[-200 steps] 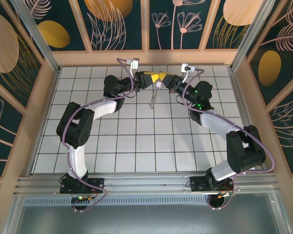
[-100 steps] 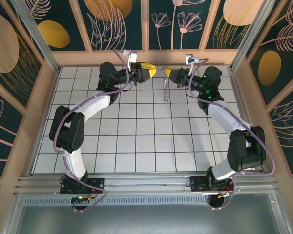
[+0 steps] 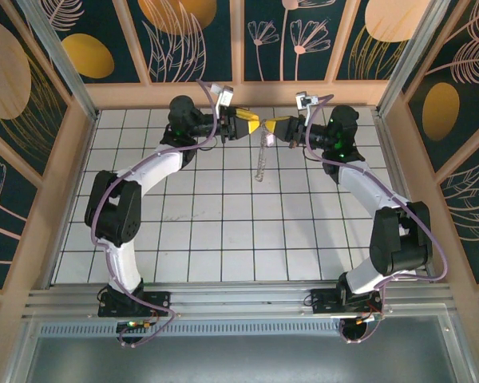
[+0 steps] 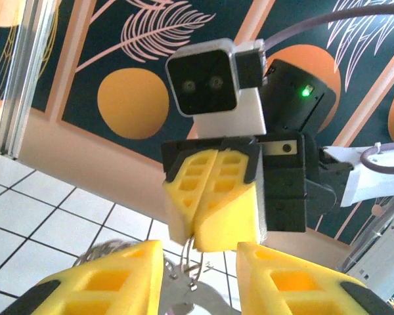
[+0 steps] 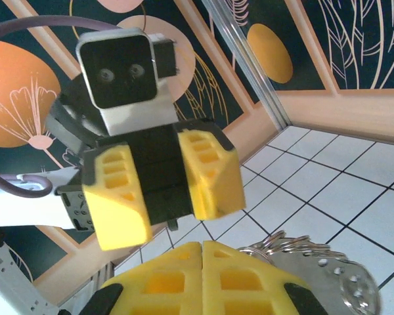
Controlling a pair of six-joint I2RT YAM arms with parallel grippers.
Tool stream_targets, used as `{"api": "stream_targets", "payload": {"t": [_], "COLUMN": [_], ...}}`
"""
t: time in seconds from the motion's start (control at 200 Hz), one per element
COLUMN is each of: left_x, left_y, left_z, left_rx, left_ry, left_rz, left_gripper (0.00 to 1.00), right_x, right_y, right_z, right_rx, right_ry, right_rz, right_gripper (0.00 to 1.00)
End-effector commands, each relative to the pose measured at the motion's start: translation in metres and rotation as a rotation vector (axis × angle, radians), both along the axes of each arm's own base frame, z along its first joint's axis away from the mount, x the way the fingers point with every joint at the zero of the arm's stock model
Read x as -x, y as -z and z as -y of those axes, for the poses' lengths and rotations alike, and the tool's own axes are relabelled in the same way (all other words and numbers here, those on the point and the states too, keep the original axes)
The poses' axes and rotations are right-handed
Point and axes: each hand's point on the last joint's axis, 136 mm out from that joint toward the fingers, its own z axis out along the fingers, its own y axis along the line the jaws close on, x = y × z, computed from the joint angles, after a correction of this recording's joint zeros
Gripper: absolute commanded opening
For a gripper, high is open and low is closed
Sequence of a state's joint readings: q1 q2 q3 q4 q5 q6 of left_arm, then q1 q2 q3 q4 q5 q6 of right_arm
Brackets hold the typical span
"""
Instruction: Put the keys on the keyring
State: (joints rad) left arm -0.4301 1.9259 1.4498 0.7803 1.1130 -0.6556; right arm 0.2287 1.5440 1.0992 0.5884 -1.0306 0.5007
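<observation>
The keyring shows as thin grey metal loops hanging from my right gripper, whose yellow fingers are pressed shut on them. In the right wrist view the loops fan out beside my shut right gripper, with a flat grey metal piece, apparently the keys, below them. From above, the pale bundle dangles under the two grippers near the back wall. My left gripper faces the right gripper tip to tip. Its fingers stand open on either side of the loops, not touching them.
The white tiled floor stretches in front of both arms. The wooden back wall is close behind the grippers. Purple cables loop over each wrist. An aluminium rail runs along the near edge.
Half a second ago the grippers were spread apart at the back wall. They have closed in again, tip to tip, and the dangling bundle has swung slightly left.
</observation>
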Motion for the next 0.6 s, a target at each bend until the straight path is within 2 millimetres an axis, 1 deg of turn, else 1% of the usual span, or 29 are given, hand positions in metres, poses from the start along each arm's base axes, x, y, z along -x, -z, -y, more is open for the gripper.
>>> {"api": "stream_targets", "payload": {"t": [0.0, 0.14, 0.45, 0.596], "left_x": [0.006, 0.01, 0.015, 0.016], "left_y": [-0.005, -0.006, -0.007, -0.009], "left_z": [0.002, 0.007, 0.017, 0.018], "left_rx": [0.01, 0.015, 0.021, 0.027], "left_ry": [0.049, 0.069, 0.092, 0.091], "left_rz": [0.023, 0.025, 0.03, 0.034], "left_gripper": [0.35, 0.35, 0.35, 0.32], "right_x": [0.007, 0.009, 0.009, 0.008], "right_y": [-0.025, -0.028, -0.025, -0.023], "right_z": [0.001, 0.0, -0.002, -0.003], "right_rx": [-0.027, -0.038, -0.042, -0.04], "right_ry": [-0.027, -0.032, -0.036, -0.038], "right_rz": [0.1, 0.103, 0.098, 0.095], "right_gripper": [0.0, 0.0, 0.0, 0.0]}}
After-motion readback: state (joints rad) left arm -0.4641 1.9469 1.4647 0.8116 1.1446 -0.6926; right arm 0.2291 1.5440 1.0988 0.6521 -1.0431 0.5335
